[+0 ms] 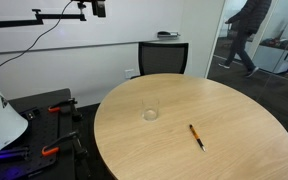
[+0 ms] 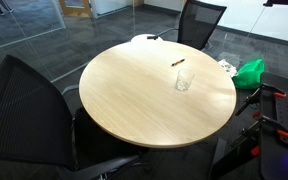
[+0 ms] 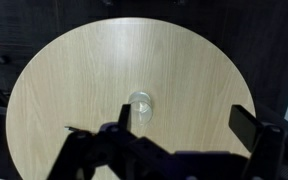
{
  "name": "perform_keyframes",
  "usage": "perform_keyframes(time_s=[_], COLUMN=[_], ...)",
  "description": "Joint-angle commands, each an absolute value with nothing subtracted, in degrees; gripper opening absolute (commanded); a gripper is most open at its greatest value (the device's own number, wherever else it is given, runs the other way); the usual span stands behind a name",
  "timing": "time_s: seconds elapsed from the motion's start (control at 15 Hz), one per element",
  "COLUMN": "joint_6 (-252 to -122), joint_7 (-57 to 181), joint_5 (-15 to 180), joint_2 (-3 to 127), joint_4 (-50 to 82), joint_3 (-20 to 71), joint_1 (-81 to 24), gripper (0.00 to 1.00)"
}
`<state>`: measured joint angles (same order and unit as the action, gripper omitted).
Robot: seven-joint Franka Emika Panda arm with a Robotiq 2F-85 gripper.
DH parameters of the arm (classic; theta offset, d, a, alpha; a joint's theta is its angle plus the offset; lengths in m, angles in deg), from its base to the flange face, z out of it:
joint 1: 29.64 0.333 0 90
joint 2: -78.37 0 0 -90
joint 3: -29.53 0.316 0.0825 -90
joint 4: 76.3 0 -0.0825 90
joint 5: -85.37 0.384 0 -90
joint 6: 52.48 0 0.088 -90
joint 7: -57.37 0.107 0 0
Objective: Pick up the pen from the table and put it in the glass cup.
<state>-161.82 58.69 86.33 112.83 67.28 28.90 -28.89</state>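
The pen (image 1: 196,137) is a thin orange-yellow stick with dark ends, lying flat on the round tan table (image 1: 234,110); it also shows in an exterior view (image 2: 178,63). The clear glass cup (image 1: 150,114) stands upright near the table's middle, apart from the pen, and shows in an exterior view (image 2: 184,78) and the wrist view (image 3: 141,104). My gripper (image 3: 184,118) is open and empty, high above the table (image 3: 84,70), with one finger just beside the cup in the picture. The pen partly shows in the wrist view. The gripper is out of the second exterior view.
Black office chairs stand round the table (image 1: 162,55) (image 2: 24,100) (image 2: 199,20). A green object (image 2: 250,72) lies beside the table. Black equipment with orange clamps (image 1: 54,108) stands near the robot base. A person (image 1: 246,30) walks behind glass.
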Motion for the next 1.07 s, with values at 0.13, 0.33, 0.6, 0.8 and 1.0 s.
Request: perform_keyframes(time_s=[0.13, 0.33, 0.6, 0.8, 1.0], joint_6=[-170.38, -174.44, -180.49, -185.01, -185.12], joint_7=[67.1, 73.05, 83.66, 91.46, 89.52], joint_5=[86.86, 87.02, 86.42, 87.11, 87.05], joint_2=[104.31, 100.82, 96.16, 90.98, 91.88], joint_4=[63.89, 62.92, 61.27, 59.1, 60.54], joint_3=[27.72, 27.77, 28.5, 28.28, 27.36], joint_1=[-33.97, -36.54, -39.08, -40.07, -39.04], gripper=[1.0, 1.0, 1.0, 1.0, 1.0])
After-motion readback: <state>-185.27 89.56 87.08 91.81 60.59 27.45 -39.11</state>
